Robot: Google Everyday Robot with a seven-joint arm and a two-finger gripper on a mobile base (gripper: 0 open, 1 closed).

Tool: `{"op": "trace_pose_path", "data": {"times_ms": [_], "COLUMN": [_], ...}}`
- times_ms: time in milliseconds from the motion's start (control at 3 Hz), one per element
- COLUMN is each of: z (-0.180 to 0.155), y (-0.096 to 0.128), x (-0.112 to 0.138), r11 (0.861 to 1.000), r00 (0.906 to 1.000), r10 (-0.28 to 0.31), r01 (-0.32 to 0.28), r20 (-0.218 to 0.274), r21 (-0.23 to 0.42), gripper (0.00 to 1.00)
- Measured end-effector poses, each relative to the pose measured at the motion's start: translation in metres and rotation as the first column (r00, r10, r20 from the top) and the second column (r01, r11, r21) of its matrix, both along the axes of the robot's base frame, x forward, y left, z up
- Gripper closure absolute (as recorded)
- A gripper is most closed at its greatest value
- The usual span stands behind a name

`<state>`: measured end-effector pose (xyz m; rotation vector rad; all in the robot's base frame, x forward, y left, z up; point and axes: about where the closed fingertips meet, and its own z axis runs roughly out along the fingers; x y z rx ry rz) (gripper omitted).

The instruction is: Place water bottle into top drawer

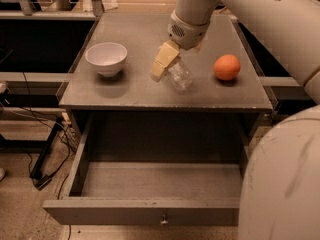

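The water bottle (pixel 180 76), small and clear, lies on the grey cabinet top (pixel 130 91) between the white bowl and the orange fruit. My gripper (pixel 167 68) reaches down from the arm at the top of the camera view and is open above the bottle's upper left end, not yet down at it. The part of the bottle behind the gripper is hidden. The top drawer (pixel 145 211) is pulled open below the cabinet top, its inside bare, with a small metal knob (pixel 162 218) on the front panel.
A white bowl (pixel 106 58) stands at the left of the cabinet top. An orange ball-like fruit (pixel 227 67) sits at the right. My white arm body (pixel 280 184) fills the lower right corner. Cables (pixel 30 134) lie on the floor at left.
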<state>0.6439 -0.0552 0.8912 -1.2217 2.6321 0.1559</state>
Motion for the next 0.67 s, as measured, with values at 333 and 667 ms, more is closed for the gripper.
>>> {"op": "trace_pose_path", "data": {"times_ms": [333, 667], "z": [-0.0075, -0.012], "y": [0.0022, 0.0057], "x": [0.0386, 0.0434], "r11": [1.0, 1.0], "r00": [0.9996, 0.9999], "r10": [-0.028, -0.016], "r01": [0.028, 0.016], "r20": [-0.008, -0.002], "r21": [-0.003, 0.006], "gripper": [0.0, 0.0]}}
